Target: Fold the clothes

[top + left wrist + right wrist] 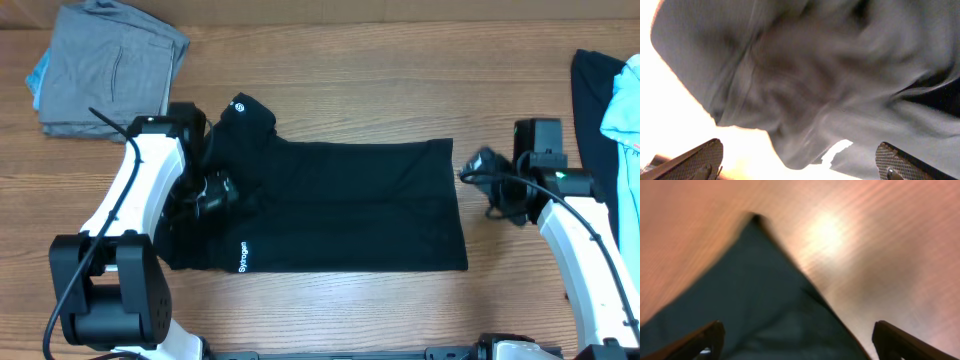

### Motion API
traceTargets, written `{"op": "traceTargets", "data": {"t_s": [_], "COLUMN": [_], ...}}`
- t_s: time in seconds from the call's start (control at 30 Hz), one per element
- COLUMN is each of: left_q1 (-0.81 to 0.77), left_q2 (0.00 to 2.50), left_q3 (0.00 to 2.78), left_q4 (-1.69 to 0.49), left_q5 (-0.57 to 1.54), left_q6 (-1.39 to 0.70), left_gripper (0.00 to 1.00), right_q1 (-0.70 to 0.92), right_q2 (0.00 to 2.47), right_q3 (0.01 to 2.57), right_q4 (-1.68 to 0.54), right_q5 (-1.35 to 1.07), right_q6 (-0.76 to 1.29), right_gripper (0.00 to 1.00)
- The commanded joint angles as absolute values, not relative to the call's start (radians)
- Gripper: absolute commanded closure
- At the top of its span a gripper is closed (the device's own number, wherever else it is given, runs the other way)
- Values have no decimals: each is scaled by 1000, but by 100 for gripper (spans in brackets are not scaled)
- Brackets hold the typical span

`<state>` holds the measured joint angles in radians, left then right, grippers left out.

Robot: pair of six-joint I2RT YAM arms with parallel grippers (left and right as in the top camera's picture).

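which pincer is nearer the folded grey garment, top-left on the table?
Left. The left pincer hovers over the black shirt's logo end, just below and right of the grey garment. The right pincer sits past the shirt's opposite edge, much farther away.

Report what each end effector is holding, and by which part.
Nothing is held. The left end effector and right end effector are both open at opposite ends of the black shirt.

The black shirt (340, 205) lies spread on the table (330, 80), grey garment (110, 65) folded top-left.
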<state>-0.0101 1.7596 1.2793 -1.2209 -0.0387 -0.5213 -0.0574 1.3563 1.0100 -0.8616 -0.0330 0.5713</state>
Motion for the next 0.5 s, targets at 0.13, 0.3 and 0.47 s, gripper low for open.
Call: {"op": "traceTargets", "data": {"t_s": [0.13,0.3,0.47], "left_q1": [-1,-14,-13], "left_q2": [1728,1729,1740], "left_q3": [1417,1449,1451], "left_q4": [-974,-766,-611], "left_q5": [206,206,183], "left_q6": [-295,-287,-271], "left_gripper": [0,0,0], "right_q1": [-57,-56,-56], "right_q2": [1342,1389,1489], "right_q3": [1050,1050,1050], "right_q4": [-656,-590,-587], "right_q5": [-186,-191,-225], "right_q6": [366,366,365], "right_gripper": [0,0,0]}}
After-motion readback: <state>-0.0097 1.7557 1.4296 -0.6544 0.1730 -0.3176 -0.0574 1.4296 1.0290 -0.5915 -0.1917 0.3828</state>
